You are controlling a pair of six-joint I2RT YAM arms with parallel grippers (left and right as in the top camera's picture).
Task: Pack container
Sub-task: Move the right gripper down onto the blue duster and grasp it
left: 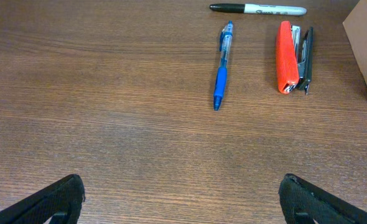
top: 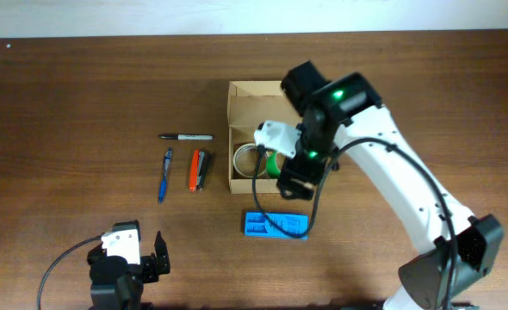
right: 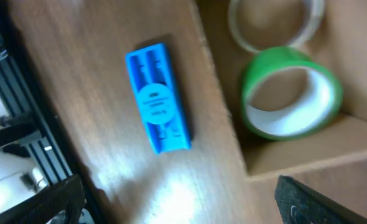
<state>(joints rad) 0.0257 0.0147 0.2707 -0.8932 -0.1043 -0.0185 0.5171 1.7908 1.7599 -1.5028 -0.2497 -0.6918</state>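
Here, R claw [top: 294,179] hangs just over container [top: 252,103] edge.

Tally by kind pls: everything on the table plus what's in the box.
Boxes: 1, cardboard box
Writing tools: 2, black marker, blue pen
Tape: 2, green roll, clear roll, both inside the box
Staplers: 1, orange stapler
Cases: 1, blue case
Total: 7

Matt cardboard container [top: 247,108]; wood-grain table [top: 65,103]; glossy blue plastic case [right: 158,99]
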